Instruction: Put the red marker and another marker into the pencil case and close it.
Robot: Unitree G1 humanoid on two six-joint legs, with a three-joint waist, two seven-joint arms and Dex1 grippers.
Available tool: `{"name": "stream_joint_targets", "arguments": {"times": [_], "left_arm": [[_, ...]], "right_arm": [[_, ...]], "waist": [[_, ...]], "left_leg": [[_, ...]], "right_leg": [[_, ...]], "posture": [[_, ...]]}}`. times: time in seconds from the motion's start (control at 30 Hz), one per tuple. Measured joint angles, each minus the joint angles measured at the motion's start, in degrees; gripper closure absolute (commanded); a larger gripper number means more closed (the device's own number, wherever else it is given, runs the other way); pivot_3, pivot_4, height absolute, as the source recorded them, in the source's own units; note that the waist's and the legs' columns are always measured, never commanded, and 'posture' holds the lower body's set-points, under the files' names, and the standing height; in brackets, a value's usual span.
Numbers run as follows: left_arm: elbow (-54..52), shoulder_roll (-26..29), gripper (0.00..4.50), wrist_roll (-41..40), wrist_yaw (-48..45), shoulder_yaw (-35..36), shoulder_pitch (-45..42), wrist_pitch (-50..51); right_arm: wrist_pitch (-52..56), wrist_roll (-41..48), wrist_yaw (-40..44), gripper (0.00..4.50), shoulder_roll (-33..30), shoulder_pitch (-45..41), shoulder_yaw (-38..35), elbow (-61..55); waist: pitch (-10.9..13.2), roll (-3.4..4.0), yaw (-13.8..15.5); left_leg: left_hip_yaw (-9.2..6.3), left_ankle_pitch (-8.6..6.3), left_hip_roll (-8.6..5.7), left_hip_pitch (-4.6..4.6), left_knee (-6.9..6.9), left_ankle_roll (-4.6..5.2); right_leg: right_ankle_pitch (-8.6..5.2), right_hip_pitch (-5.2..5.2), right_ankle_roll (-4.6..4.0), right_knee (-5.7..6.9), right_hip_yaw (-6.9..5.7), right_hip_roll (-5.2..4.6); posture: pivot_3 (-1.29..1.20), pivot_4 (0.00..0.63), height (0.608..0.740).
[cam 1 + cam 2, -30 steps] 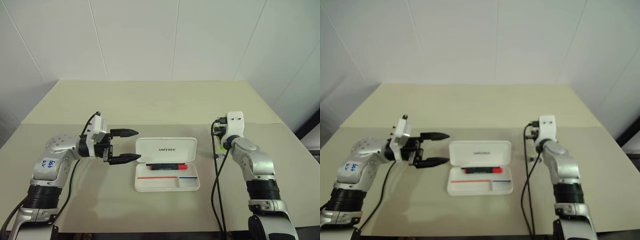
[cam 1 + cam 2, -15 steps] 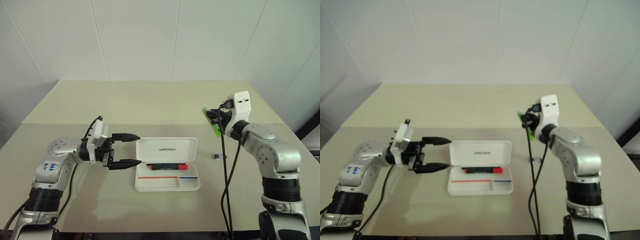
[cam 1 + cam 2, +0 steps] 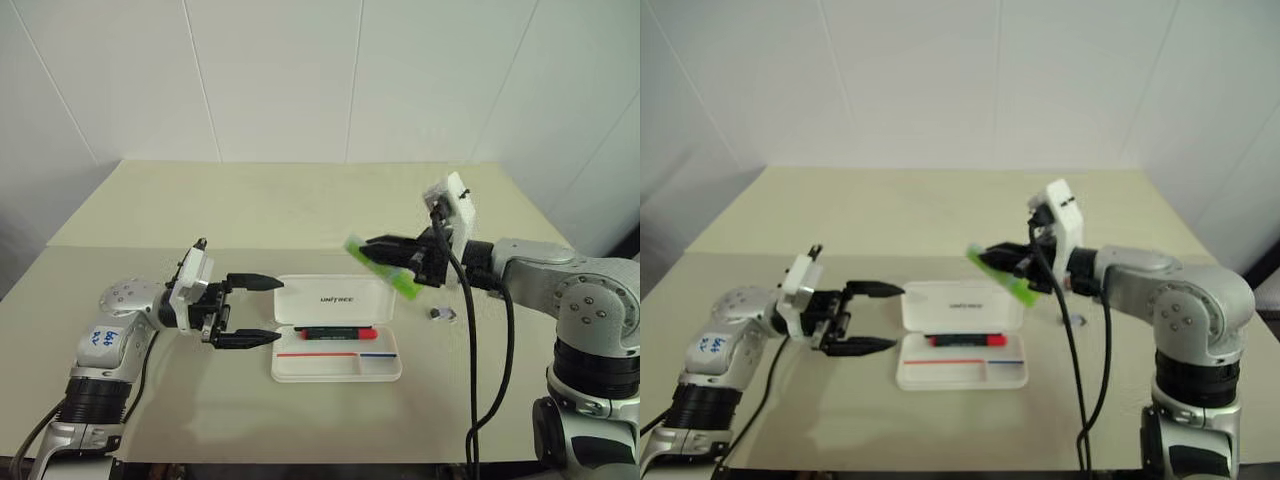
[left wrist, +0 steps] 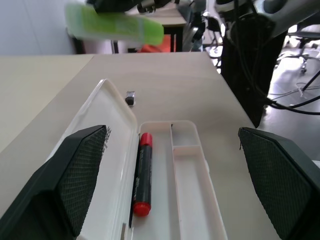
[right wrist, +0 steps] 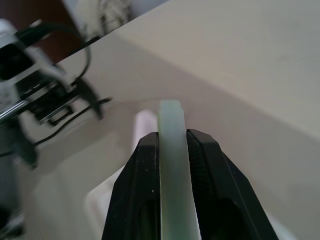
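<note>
From the head views, the white pencil case [image 3: 335, 341] lies open on the desk [image 3: 280, 205], lid flat toward the far side, and the red marker [image 3: 336, 333] rests in the tray along the hinge, its left part black. The left end effector [image 3: 256, 311] hovers just left of the case with its two black fingers spread wide, holding nothing. The right end effector [image 3: 385, 247] hangs above the lid's right end, pinching the green highlighter [image 3: 380, 265], which tilts down to the right; its middle is hidden by the fingers. A tiny dark object [image 3: 440, 314] sits on the desk right of the case, too small to make out. In the left wrist view, the wide-apart fingers [image 4: 75, 182] frame the open case [image 4: 192, 190] and the marker [image 4: 142, 180]; the highlighter [image 4: 117, 27] floats blurred above, its holder cut off. In the right wrist view, the two fingers [image 5: 205, 192] press on the pale green highlighter [image 5: 172, 165], whose near end is cut off; the case below is a white blur
</note>
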Motion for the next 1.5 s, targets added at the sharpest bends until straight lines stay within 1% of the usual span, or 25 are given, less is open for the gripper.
{"name": "stream_joint_targets", "arguments": {"times": [0.07, 0.13, 0.33, 0.4, 0.53, 0.7, 0.83, 0.97, 1.1, 1.17, 1.3, 1.5], "left_arm": [[0.31, 0.04, 0.0, -0.45, -1.46, 0.56, 1.27, -1.21], [1.66, 0.23, 0.0, -0.47, -2.65, 0.56, 2.62, -2.81], [1.34, 0.58, 0.0, -0.36, -2.62, 1.35, 5.19, -4.75], [0.84, 0.62, 0.0, -0.37, -2.48, 1.77, 6.83, -5.15], [-0.55, 0.72, 0.0, -0.37, -2.48, 2.08, 8.97, -6.25], [-0.82, 1.86, 0.0, -0.28, -2.55, 2.28, 10.66, -7.79], [-0.79, 2.41, 0.0, -0.03, -2.63, 2.27, 10.96, -9.04], [-0.79, 2.55, 0.0, -0.04, -3.23, 2.2, 11.16, -9.42], [-0.78, 2.99, 0.0, -0.02, -3.29, 2.11, 11.32, -9.89], [-0.77, 3.47, 0.0, 0.04, -3.3, 2.05, 11.81, -10.36], [-0.61, 4.44, 0.0, 0.31, -3.31, 1.96, 12.86, -11.44], [-0.66, 4.52, 0.0, 0.29, -3.3, 1.73, 12.89, -11.47]], "right_arm": [[4.8, 5.12, 1.22, 3.12, 0.4, -0.15, 0.6, 0.32], [7.32, 10.53, 1.4, 3.12, 0.51, -0.17, 1.35, 2.25], [7.84, 19.51, -3.11, 3.12, 2.97, 0.06, 5.04, 10.71], [7.84, 20.92, -3.48, 3.12, 2.96, 0.44, 6.2, 12.62], [7.84, 20.55, -2.86, 3.12, 3.01, 0.76, 10.21, 14.34], [7.03, 16.93, 2.07, 3.12, 2.58, 0.78, 16.09, 14.35], [2.13, 9.49, 9.02, 3.12, 1.8, 0.75, 23.96, 15.42], [-5.57, 0.35, 17.92, 3.12, 0.11, -0.9, 32.38, 18.86], [-12.38, -7.35, 25.53, 3.12, -0.04, -3.56, 37.44, 23.74], [-15.24, -10.66, 28.41, 3.12, 0.07, -5.32, 38.78, 26.57], [-19.2, -15.48, 32.9, 3.12, 0.77, -7.96, 39.21, 30.46], [-20.66, -19.33, 36.5, 3.12, 4.41, -9.22, 39.23, 33.24]], "waist": [[0.0, 0.0, -0.03], [0.0, 0.0, 0.11], [-0.01, -0.01, 0.4], [-0.01, -0.01, 0.42], [-0.01, -0.01, 0.55], [-0.01, -0.01, 0.6], [-0.01, -0.01, 0.59], [-0.01, -0.01, 0.53], [-0.01, -0.01, 0.4], [-0.01, -0.01, 0.35], [-0.01, -0.01, 0.37], [-0.01, -0.01, 0.34]], "left_leg": [[0.01, -0.01, 0.01, 0.0, 0.0, 0.01], [0.01, -0.01, 0.01, 0.01, 0.04, 0.01], [0.01, 0.0, 0.0, 0.02, 0.08, 0.02], [0.02, 0.0, 0.0, 0.01, 0.07, 0.02], [0.02, 0.0, 0.0, -0.04, 0.07, 0.02], [0.02, 0.0, 0.01, -0.04, 0.09, 0.02], [0.03, 0.0, 0.0, -0.04, 0.11, 0.02], [0.05, 0.0, -0.01, -0.04, 0.14, 0.02], [0.05, 0.0, -0.01, -0.03, 0.14, 0.02], [0.05, 0.0, -0.01, -0.04, 0.16, 0.01], [0.05, 0.0, 0.0, -0.04, 0.16, 0.01], [0.05, 0.02, 0.0, -0.04, 0.17, -0.02]], "right_leg": [[-0.01, 0.0, -0.01, 0.0, 0.0, 0.0], [-0.01, 0.01, -0.02, 0.01, 0.0, 0.0], [-0.01, 0.0, -0.02, 0.11, 0.0, 0.0], [-0.01, 0.0, -0.02, 0.07, 0.0, 0.0], [-0.01, -0.06, -0.02, 0.06, 0.0, 0.0], [-0.01, -0.08, -0.02, 0.11, 0.0, 0.01], [-0.01, -0.08, -0.01, 0.14, 0.0, 0.02], [-0.01, -0.09, -0.01, 0.16, 0.0, 0.03], [-0.01, -0.11, -0.01, 0.2, 0.0, 0.04], [-0.01, -0.12, -0.02, 0.24, 0.0, 0.03], [-0.03, -0.18, -0.05, 0.32, 0.0, 0.03], [-0.04, -0.22, -0.08, 0.45, 0.01, 0.03]], "posture": [[0.0, 0.15, 0.74], [0.0, 0.15, 0.74], [0.0, 0.15, 0.74], [0.0, 0.15, 0.74], [0.0, 0.15, 0.74], [0.0, 0.15, 0.74], [0.0, 0.15, 0.74], [0.0, 0.15, 0.74], [0.0, 0.15, 0.74], [0.0, 0.15, 0.74], [0.0, 0.15, 0.74], [0.0, 0.15, 0.74]]}}
